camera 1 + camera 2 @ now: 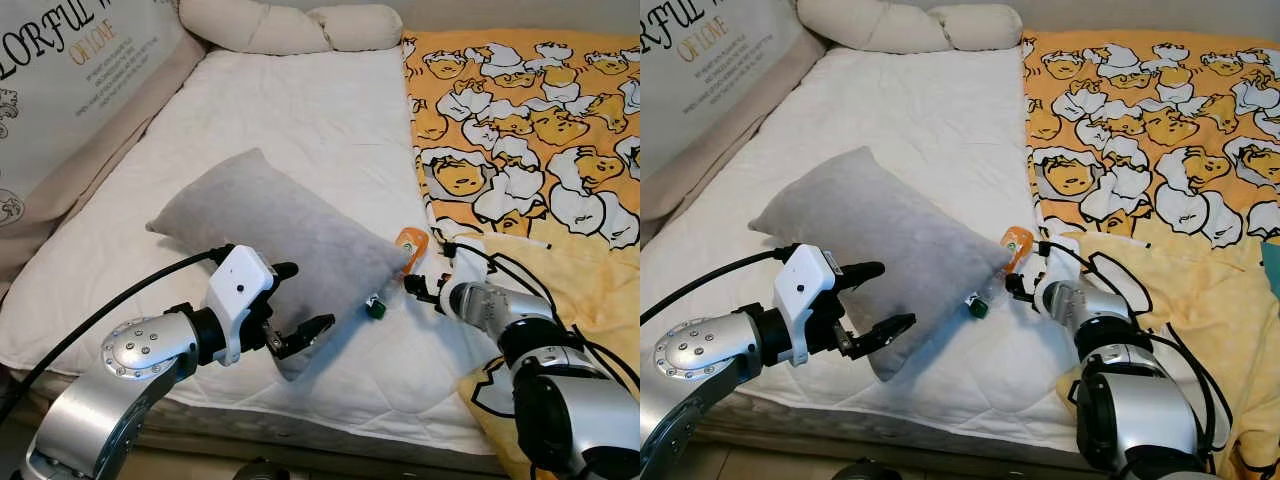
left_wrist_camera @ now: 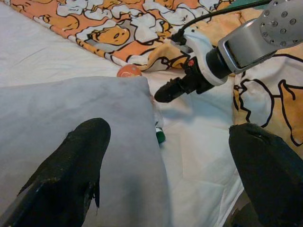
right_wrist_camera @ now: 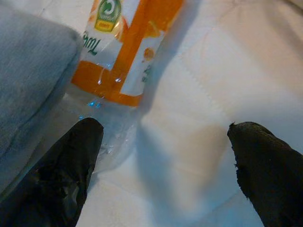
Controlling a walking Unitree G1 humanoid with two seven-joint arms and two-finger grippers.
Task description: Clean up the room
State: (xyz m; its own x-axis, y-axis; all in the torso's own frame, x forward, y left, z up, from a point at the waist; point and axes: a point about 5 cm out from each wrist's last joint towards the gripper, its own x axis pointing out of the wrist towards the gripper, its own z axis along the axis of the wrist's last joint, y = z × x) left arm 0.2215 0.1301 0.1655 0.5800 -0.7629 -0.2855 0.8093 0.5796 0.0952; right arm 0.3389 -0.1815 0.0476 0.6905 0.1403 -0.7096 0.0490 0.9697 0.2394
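At lower left of the head view, the left gripper (image 1: 300, 305) hangs with fingers spread at the near corner of a grey pillow (image 1: 270, 235), clasping nothing. Right of centre, the right gripper (image 1: 418, 285) points, fingers apart, at a clear plastic bottle (image 1: 400, 262) with an orange label and green cap, lying against the pillow's right edge on the white mattress (image 1: 300, 110). A yellow cartoon-print blanket (image 1: 540, 130) covers the frame's right side; cream bolsters (image 1: 290, 25) line the top.
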